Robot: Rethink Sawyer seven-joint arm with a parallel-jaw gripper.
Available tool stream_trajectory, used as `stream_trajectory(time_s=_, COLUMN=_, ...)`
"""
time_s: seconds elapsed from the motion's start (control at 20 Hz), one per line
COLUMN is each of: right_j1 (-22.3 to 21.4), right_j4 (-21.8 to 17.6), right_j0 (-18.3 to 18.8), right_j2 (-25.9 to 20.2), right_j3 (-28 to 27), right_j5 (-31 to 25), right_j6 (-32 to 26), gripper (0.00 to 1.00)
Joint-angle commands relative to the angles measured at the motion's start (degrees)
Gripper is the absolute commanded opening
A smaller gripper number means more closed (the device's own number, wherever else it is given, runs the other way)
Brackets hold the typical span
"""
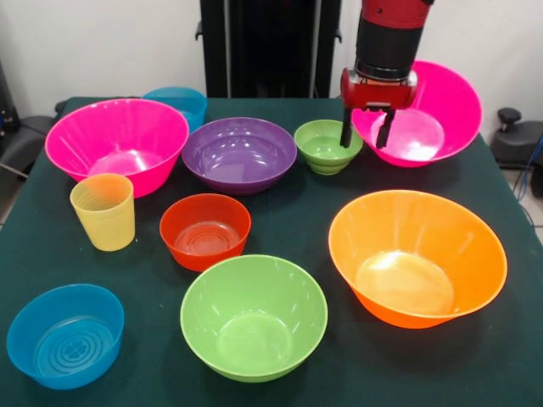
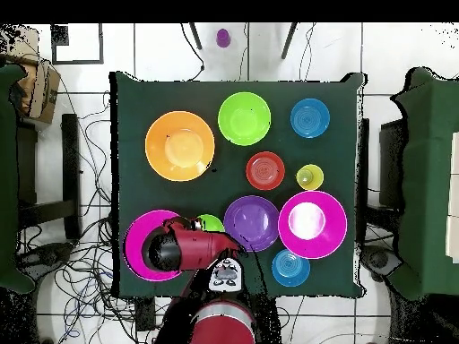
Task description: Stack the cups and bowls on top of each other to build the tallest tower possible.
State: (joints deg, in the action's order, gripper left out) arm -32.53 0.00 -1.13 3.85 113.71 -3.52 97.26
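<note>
- The desk [image 1: 305,220] carries every piece loose and single; no tower is begun.
- Two big pink bowls: one [image 1: 119,140] near the far left corner in the front view, the other [image 1: 437,110] by the far right corner, tilted up behind the arm.
- The orange bowl [image 1: 416,254] sits toward the right edge, wide and deep-walled.
- The purple bowl [image 1: 240,153] lies mid-desk toward the far edge; the larger lime bowl [image 1: 253,315] is at the near edge.
- The red-orange bowl [image 1: 205,231] is near the centre.
- The blue bowls: one [image 1: 66,335] at the near left corner, one [image 1: 180,100] at the far edge behind the left pink bowl.
- The small lime bowl [image 1: 327,146] sits between the purple bowl and the right pink one.
- The yellow cup [image 1: 103,212] stands upright in front of the left pink bowl.
- The pincer [image 1: 367,129] hangs spread and empty, fingers straddling the gap between the small lime bowl's rim and the tilted pink bowl.
- Handling, as I judge it: thin glossy plastic, light, stiff yet slippery; pinch one wall at the rim, one finger inside, since the bowls likely slide or tip if nudged.
</note>
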Motion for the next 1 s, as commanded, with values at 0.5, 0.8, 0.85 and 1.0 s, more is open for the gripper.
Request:
stream_trajectory(time_s=0.5, right_j1=-6.53, right_j4=-1.12, right_j0=0.71, right_j2=-3.39, right_j3=-1.62, right_j5=-5.43, right_j6=5.88, gripper=1.00)
stream_trajectory(time_s=0.8, right_j1=-16.96, right_j4=0.65, right_j0=0.50, right_j2=-3.14, right_j3=0.94, right_j5=-18.14, right_j6=4.89, gripper=1.00)
stream_trajectory(time_s=0.85, right_j1=-17.15, right_j4=0.57, right_j0=0.49, right_j2=-3.14, right_j3=0.89, right_j5=-18.51, right_j6=4.92, gripper=1.00)
stream_trajectory(time_s=1.0, right_j1=-16.85, right_j4=0.31, right_j0=0.75, right_j2=-3.55, right_j3=0.92, right_j5=-18.04, right_j6=5.43, gripper=1.00)
